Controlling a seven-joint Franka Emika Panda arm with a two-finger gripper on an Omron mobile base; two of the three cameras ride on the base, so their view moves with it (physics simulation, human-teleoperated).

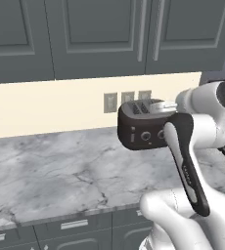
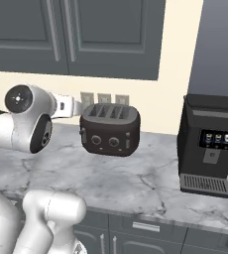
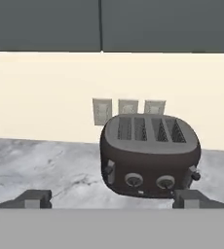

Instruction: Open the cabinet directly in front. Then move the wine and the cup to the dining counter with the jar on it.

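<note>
Cabinet (image 1: 100, 29), left base view: mounted on the wall above the counter (image 1: 46, 171), recessed-panel doors closed flush, two vertical bar handles (image 1: 143, 29) right of centre. Cream backsplash (image 1: 36, 107) directly below the doors, carrying three wall sockets (image 1: 127, 97). Black toaster (image 1: 141, 127) on the marble just right of centre, just in front of the sockets. White arm (image 1: 188, 146) rising from the lower right, on the near side of the toaster and covering its right end. Grey drawer fronts (image 1: 74, 224) under the near counter edge.

Right base view: cabinet (image 2: 111, 34) across the top, doors closed, bar handles left of centre. Toaster (image 2: 110, 130) on the counter (image 2: 136, 183) below the sockets (image 2: 104, 98). Black coffee machine (image 2: 207, 144) well apart to the right, against a dark wall panel. Arm (image 2: 27, 124) at the left, far end reaching toward the left end of the toaster; finger spacing not readable from this side.

Hand view: gripper (image 3: 111, 199) spread wide, empty, one dark fingertip at each lower corner, toaster (image 3: 150, 153) between and beyond them, not touched. Sockets (image 3: 128, 107) behind the toaster. Bottom edge of the cabinet (image 3: 158, 24) along the top, door seam left of centre, closed.
</note>
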